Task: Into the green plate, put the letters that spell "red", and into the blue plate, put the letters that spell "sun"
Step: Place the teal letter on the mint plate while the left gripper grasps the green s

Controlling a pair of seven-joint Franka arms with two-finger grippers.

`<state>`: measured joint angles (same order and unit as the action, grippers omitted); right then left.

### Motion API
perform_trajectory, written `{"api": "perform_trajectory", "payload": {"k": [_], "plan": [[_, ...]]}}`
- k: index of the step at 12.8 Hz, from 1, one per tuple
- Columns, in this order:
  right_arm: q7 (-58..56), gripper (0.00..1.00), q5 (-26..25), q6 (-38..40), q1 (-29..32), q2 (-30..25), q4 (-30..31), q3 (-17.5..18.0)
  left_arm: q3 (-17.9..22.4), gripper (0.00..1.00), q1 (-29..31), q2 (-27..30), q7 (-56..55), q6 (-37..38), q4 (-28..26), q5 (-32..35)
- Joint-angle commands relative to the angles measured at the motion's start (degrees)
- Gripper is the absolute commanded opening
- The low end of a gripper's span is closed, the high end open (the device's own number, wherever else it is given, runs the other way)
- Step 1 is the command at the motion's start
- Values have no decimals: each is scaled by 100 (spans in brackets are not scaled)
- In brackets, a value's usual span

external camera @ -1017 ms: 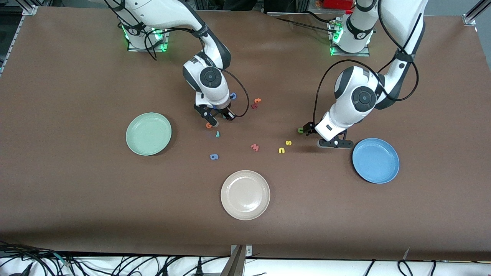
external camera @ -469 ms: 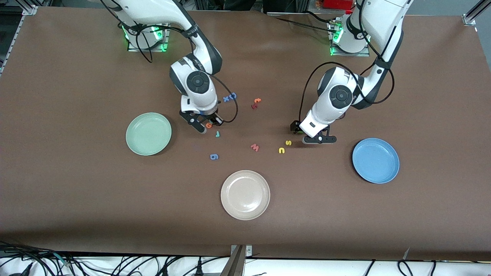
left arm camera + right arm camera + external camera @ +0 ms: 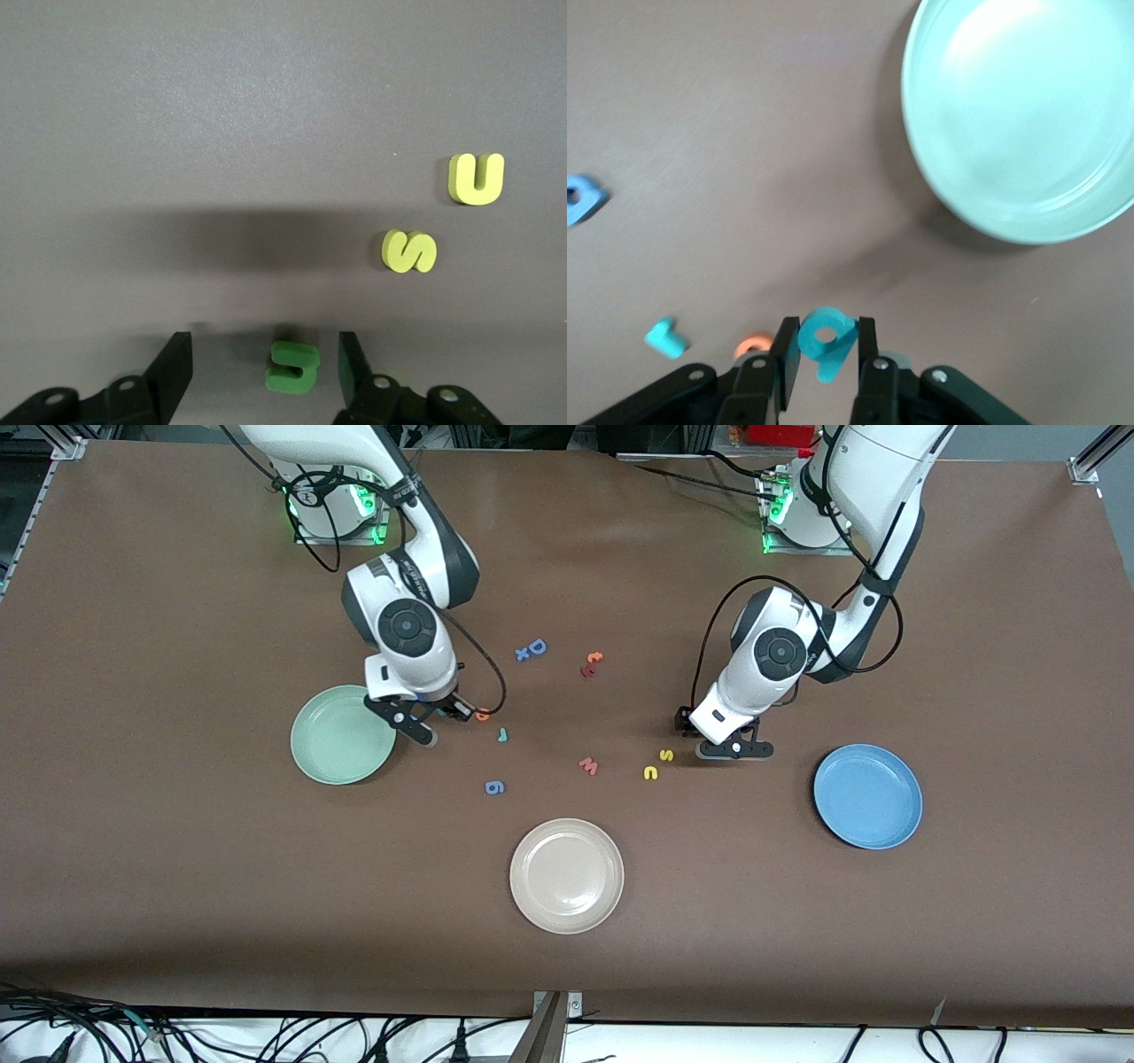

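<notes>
Teal "d" (image 3: 826,339) pinched by right gripper (image 3: 826,354) | left gripper (image 3: 266,372) agape around green "u" (image 3: 293,367) | yellow "s" (image 3: 409,251) nearby

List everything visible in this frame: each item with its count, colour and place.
table: one, brown, under everything
green plate: one, mint, right arm's end
blue plate: one, sky blue, left arm's end
beige plate: one, cream, nearest the front camera
orange e, teal r: one each, beside the green plate
blue g, pink w: one each, mid-table
yellow s, yellow n: one each, side by side
blue D, blue x: one each, touching
orange and red letters: two, shapes unclear
dark green u: one, on the table
teal d: one, held
left gripper: open, astride the dark green u
right gripper: shut on the teal d, beside the green plate
</notes>
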<state>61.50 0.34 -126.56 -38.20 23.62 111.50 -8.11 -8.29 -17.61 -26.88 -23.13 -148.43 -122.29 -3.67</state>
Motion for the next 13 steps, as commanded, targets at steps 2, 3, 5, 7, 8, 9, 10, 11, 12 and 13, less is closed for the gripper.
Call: {"api": "perform_trajectory", "payload": {"k": [2, 3, 5, 7, 8, 9, 10, 11, 12, 13], "plan": [[-1137, 17, 229, 386, 41, -138, 30, -445, 11, 66, -5, 17, -25, -99, -120, 164], [-1480, 17, 430, 395, 58, -138, 56, -603, 11, 66, -5, 8, -25, -99, -155, 164], [-2376, 17, 695, 413, 111, -68, 91, -954, 11, 67, -58, -19, -25, -99, -208, 164], [-2931, 17, 731, 404, 418, 2, 144, -973, 2, 67, -93, -28, -42, -108, -234, 156], [-3116, 17, 731, 395, 506, 81, 161, -973, 2, 67, -93, -36, -51, -108, -234, 156], [-3231, 17, 731, 361, 550, 195, 170, -973, 2, 67, -93, -45, -69, -108, -234, 156], [-3276, 17, 731, 343, 620, 266, 170, -973, 2, 67, -137, -45, -69, -108, -234, 147], [-3285, 17, 731, 343, 647, 301, 170, -973, 2, 67, -155, -54, -69, -108, -234, 138], [-3285, 17, 740, 334, 656, 423, 170, -965, 2, 67, -155, -45, -69, -108, -234, 138], [-3294, 17, 836, 273, 656, 607, 170, -964, 2, 67, -155, -45, -69, -108, -234, 138]]}}
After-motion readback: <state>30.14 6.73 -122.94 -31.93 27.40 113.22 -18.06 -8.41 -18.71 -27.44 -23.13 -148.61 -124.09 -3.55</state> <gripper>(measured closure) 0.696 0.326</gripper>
